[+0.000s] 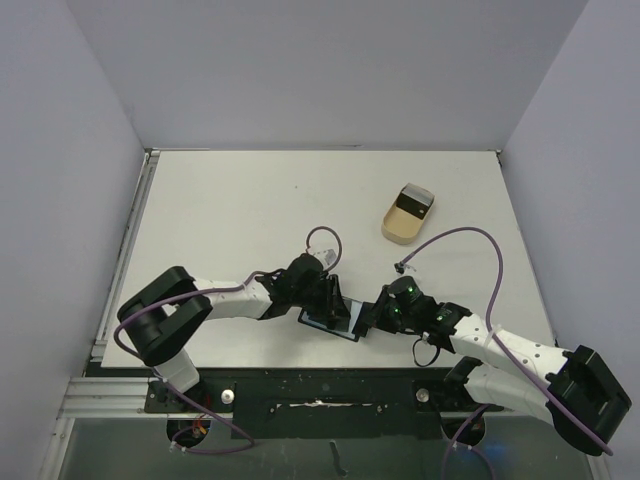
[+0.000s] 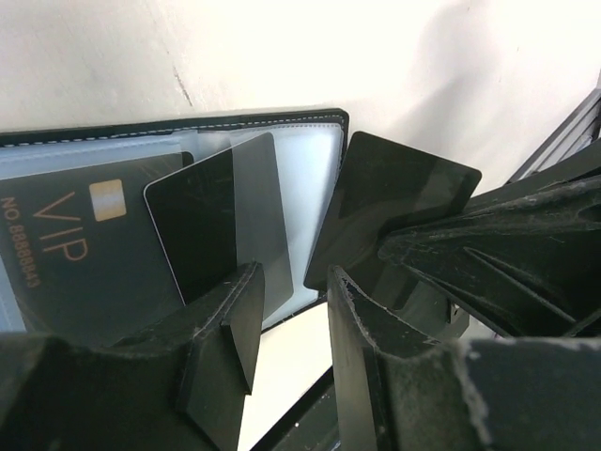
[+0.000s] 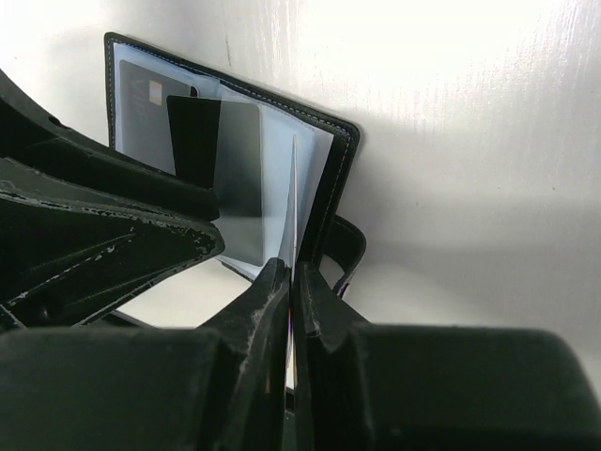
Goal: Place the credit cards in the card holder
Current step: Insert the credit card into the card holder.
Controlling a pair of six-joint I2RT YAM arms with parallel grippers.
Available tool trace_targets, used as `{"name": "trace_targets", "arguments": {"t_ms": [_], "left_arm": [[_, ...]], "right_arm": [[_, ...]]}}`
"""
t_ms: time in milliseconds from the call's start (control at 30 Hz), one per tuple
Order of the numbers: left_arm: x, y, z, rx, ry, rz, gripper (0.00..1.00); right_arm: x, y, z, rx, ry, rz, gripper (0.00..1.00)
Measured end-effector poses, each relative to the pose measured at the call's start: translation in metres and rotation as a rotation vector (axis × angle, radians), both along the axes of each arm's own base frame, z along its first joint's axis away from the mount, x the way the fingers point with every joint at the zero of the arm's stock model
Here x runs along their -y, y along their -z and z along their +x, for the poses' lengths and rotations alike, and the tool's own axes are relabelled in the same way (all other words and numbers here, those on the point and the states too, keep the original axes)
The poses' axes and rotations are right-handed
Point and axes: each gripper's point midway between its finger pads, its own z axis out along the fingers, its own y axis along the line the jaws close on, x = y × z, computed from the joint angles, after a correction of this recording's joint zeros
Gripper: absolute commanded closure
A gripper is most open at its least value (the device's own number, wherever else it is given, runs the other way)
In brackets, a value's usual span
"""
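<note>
The left gripper [image 2: 291, 287] is hovering, fingers apart, by a dark card [image 2: 202, 225] half-tucked in the open card holder [image 1: 330, 318] lying between both grippers; the right gripper [image 3: 289, 274] is clamping another dark card upright.

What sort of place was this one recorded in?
Probably a lab robot test cell, not a home or shop: a bare white table boxed in by plain walls, a metal frame rail along its near edge, and two robot arms bolted there, at a card holder.
</note>
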Motion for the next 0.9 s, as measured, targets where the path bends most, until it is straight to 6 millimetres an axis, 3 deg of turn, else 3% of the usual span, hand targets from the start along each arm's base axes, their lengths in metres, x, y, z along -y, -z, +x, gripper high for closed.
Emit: {"name": "trace_targets", "arguments": {"t_ms": [167, 433, 900], "left_arm": [[-0.004, -0.002, 0.003, 0.016, -0.018, 0.017, 0.64], [-0.018, -0.013, 0.02, 0.084, -0.096, 0.101, 0.63], [-0.031, 0.002, 0.035, 0.114, -0.144, 0.234, 0.62]], "right_arm": [[0.001, -0.003, -0.001, -0.002, -0.003, -0.007, 1.0], [0.002, -0.027, 0.001, 0.041, -0.001, 0.018, 1.0], [0.018, -0.012, -0.003, 0.006, 0.032, -0.068, 1.0]]}}
